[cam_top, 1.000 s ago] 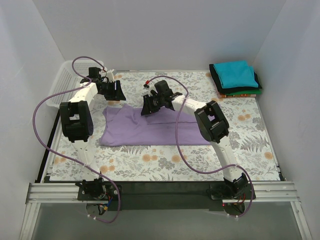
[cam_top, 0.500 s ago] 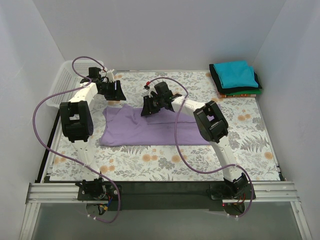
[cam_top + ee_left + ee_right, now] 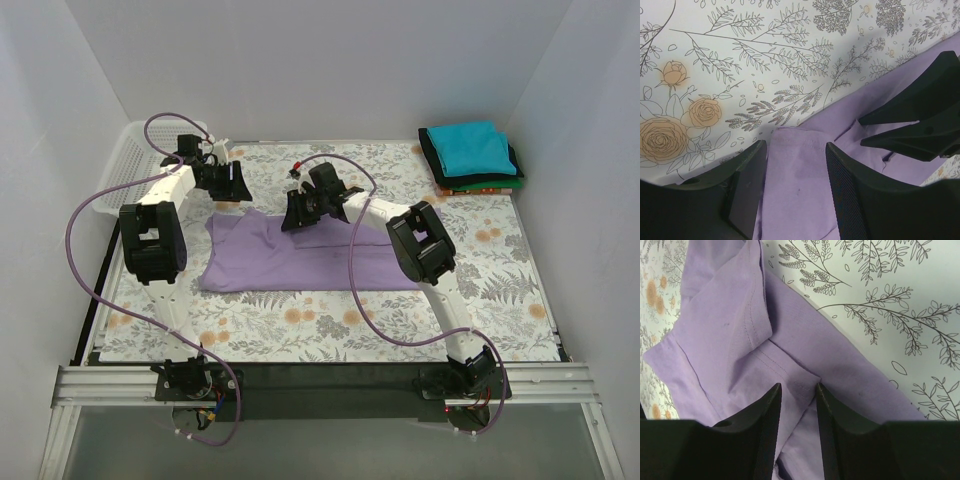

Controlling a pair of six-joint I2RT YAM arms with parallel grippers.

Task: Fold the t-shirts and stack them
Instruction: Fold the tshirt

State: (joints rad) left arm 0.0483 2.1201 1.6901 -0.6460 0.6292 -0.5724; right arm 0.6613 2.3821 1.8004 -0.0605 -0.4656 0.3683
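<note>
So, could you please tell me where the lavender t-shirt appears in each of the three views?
Top external: the lavender t-shirt lies spread out at mid-table.
Left wrist: lower middle and right, its edge framed by the left gripper.
Right wrist: left and centre, a hem framed by the right gripper.
Shared landmark: the floral table cloth bordering it.

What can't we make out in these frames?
- Top view: far edge of the large lavender cloth t-shirt, partly hidden under right gripper and arm.
- Top view: orange-red folded shirt, only a sliver under teal and dark green folded shirts; stack count unclear.
- Top view: white plastic mesh basket, partly behind left arm; contents unreadable.
- Wrist views: t-shirt outline cut by frame edges.
</note>
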